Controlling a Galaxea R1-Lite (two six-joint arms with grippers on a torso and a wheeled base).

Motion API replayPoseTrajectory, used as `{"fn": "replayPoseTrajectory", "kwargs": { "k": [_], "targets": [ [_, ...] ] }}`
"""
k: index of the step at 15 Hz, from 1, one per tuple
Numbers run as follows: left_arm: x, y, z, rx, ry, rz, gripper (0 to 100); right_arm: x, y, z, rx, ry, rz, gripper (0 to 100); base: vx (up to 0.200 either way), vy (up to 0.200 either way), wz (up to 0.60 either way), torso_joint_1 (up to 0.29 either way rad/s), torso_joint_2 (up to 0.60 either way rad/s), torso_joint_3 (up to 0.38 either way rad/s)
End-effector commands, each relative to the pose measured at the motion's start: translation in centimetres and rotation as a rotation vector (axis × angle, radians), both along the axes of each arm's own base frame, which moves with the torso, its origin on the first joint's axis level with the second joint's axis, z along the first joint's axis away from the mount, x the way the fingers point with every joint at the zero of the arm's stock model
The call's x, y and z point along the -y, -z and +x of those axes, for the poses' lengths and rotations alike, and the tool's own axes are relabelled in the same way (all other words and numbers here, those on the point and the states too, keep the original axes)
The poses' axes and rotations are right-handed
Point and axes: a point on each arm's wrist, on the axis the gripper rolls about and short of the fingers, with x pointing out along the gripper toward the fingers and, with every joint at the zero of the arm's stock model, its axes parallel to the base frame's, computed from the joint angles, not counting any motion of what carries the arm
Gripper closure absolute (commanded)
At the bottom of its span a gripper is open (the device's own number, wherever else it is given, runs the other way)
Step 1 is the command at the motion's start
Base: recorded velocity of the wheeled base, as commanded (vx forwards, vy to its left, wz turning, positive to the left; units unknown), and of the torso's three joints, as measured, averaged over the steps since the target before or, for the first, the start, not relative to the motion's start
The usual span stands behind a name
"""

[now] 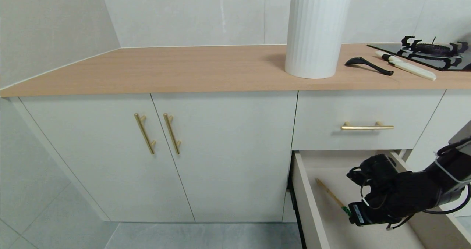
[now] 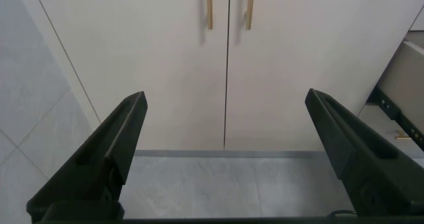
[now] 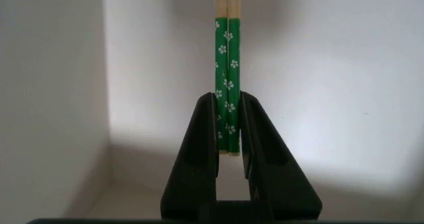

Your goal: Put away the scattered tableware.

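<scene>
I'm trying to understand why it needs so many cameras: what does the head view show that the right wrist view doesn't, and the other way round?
Head view: the wooden counter with a white ribbed container, a black utensil, a white knife and the stove, plus the cabinet doors below. Right wrist view: a close look at the right gripper shut on a pair of chopsticks, with white flowers on their green ends. Both: the chopsticks and the pale inside of the open drawer.
</scene>
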Motion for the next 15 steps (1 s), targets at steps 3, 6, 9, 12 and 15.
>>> {"fn": "replayPoseTrajectory", "kwargs": {
  "k": [3,6,9,12,15],
  "targets": [
    [0.0,0.0,0.0,0.000,-0.001,-0.001,0,-1.0,4.3,-0.7,-0.031,-0.033,-0.028,100,0.000,0.000,0.00,0.000,0.00,0.000],
    [0.0,0.0,0.0,0.000,-0.001,-0.001,0,-1.1,5.2,-0.7,0.014,-0.020,-0.056,100,0.000,0.000,0.00,0.000,0.00,0.000],
    [0.0,0.0,0.0,0.000,-0.001,-0.001,0,-1.1,5.2,-0.7,0.020,-0.019,-0.056,100,0.000,0.000,0.00,0.000,0.00,0.000],
    [0.0,0.0,0.0,0.000,-0.001,-0.001,0,-1.1,5.2,-0.7,0.020,-0.020,-0.058,100,0.000,0.000,0.00,0.000,0.00,0.000],
    [0.0,0.0,0.0,0.000,-0.001,-0.001,0,-1.1,5.3,-0.7,0.019,-0.018,-0.058,0,0.000,0.000,0.00,0.000,0.00,0.000]
  ]
}}
